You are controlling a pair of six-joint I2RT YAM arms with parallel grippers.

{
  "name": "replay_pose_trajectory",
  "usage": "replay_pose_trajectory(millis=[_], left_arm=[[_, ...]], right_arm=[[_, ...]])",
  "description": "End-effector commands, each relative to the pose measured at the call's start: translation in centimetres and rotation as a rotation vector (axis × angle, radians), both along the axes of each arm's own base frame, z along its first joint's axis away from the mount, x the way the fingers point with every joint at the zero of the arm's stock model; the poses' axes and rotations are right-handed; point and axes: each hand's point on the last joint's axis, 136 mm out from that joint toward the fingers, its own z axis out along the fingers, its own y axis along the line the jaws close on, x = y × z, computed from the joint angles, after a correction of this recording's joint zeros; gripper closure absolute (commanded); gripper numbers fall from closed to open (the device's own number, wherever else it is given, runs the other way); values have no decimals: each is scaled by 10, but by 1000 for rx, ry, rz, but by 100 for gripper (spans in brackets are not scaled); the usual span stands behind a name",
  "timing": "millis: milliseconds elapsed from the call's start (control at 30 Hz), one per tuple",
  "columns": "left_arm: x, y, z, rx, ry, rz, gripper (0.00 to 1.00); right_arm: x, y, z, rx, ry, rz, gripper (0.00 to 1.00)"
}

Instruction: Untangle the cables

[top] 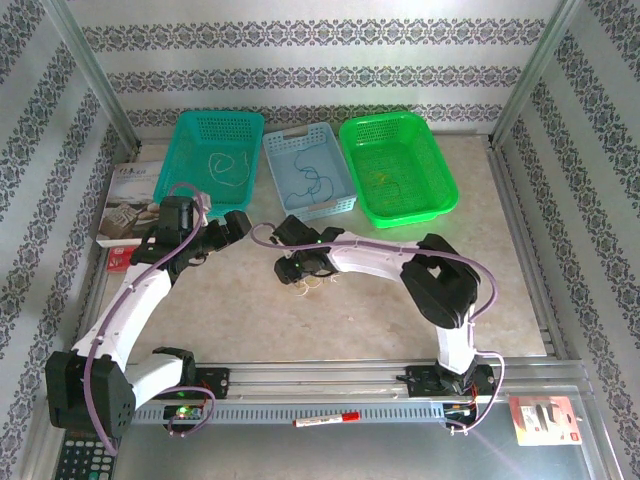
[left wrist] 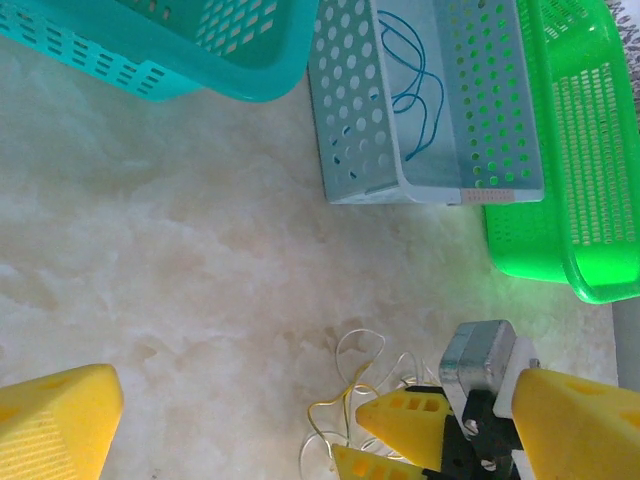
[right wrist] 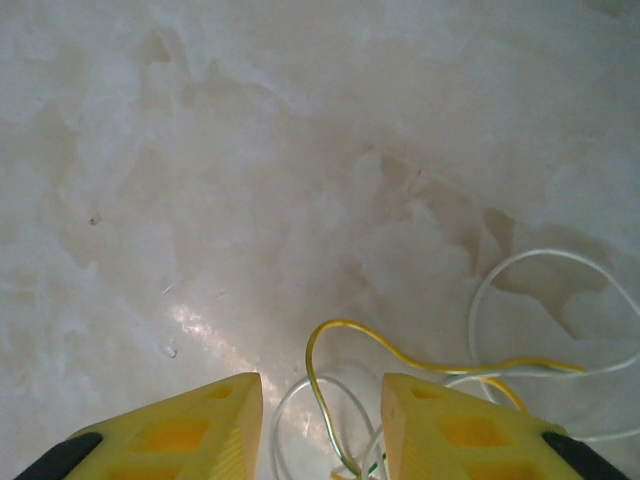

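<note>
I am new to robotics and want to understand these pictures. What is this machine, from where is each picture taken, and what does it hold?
These are two robot arms bolted to a table. One picture looks down from above; the other two come from cameras on the wrists. At the back stand a teal basket, a light blue basket and a green basket. A yellow wire and a white wire lie tangled on the table. The right end effector is over them, jaws apart, gripping nothing. The left end effector is wide open and empty.
</note>
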Motion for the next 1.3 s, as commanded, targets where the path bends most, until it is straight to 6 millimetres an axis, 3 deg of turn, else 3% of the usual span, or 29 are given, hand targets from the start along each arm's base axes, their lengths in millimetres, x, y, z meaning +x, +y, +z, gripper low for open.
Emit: replay_pose_trajectory(millis=[0, 267, 500, 767, 800, 933, 1267], left_arm=[[6, 5, 8, -11, -44, 40, 0], [8, 5, 9, -24, -46, 48, 0], [8, 5, 13, -21, -51, 45, 0], [6, 5, 13, -21, -51, 48, 0], [7, 5, 14, -21, -53, 48, 0], [6, 5, 16, -23, -57, 47, 0], [9, -8, 23, -87, -75, -7, 0]], right_arm=[[3, 2, -4, -64, -29, 33, 63], [4, 10, -17, -84, -10, 52, 64], [0, 6, -35, -122, 12, 56, 66], [0, 11, -24, -84, 8, 63, 99], [0, 12, -21, -73, 8, 67, 100], [0, 15, 7, -10, -13, 63, 100], [6, 16, 131, 393, -97, 20, 100]])
